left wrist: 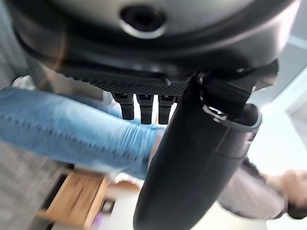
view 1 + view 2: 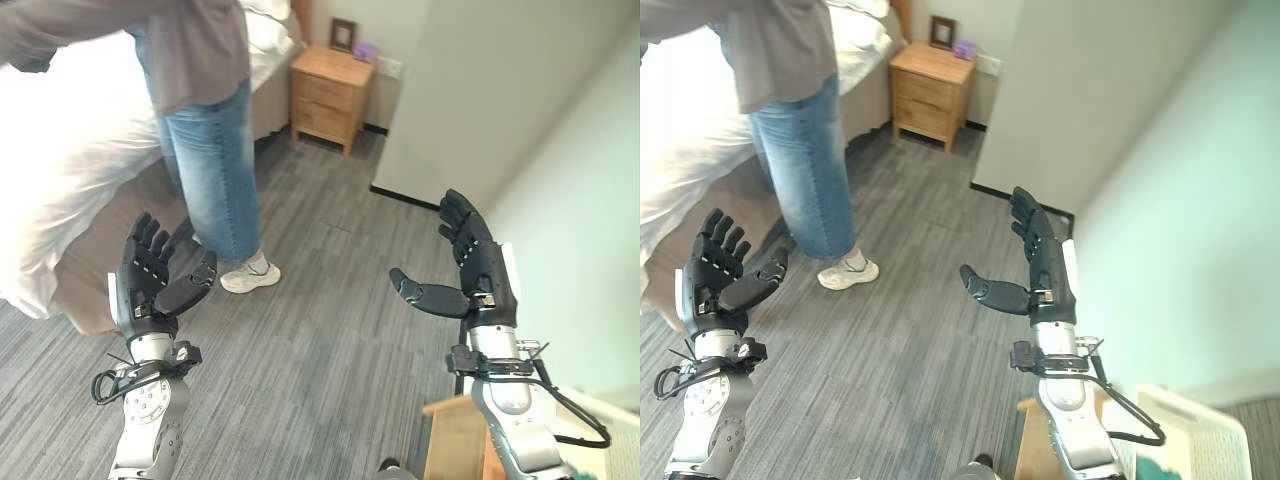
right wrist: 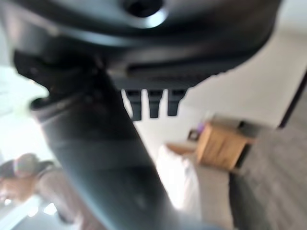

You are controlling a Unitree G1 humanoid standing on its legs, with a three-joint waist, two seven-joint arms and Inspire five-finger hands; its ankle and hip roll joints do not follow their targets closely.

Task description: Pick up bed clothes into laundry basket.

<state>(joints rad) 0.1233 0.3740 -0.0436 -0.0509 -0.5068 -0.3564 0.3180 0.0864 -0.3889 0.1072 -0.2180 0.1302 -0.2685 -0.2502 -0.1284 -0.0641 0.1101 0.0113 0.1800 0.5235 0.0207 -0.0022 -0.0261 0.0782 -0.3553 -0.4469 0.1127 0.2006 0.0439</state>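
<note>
White bed clothes (image 2: 60, 150) cover the bed at the left, hanging down over its side. A white laundry basket (image 2: 1195, 440) shows at the lower right corner. My left hand (image 2: 148, 275) is raised over the carpet near the bed's corner, fingers straight and thumb spread, holding nothing. My right hand (image 2: 478, 265) is held up at the right, also open and empty, thumb pointing left. Both hands are well apart from the bedding.
A person in jeans (image 2: 215, 160) and white shoes stands between the bed and my hands, leaning over the bed. A wooden nightstand (image 2: 330, 95) stands at the back by the wall. A wooden surface (image 2: 455, 440) lies under my right arm. Grey carpet (image 2: 320, 330) stretches between.
</note>
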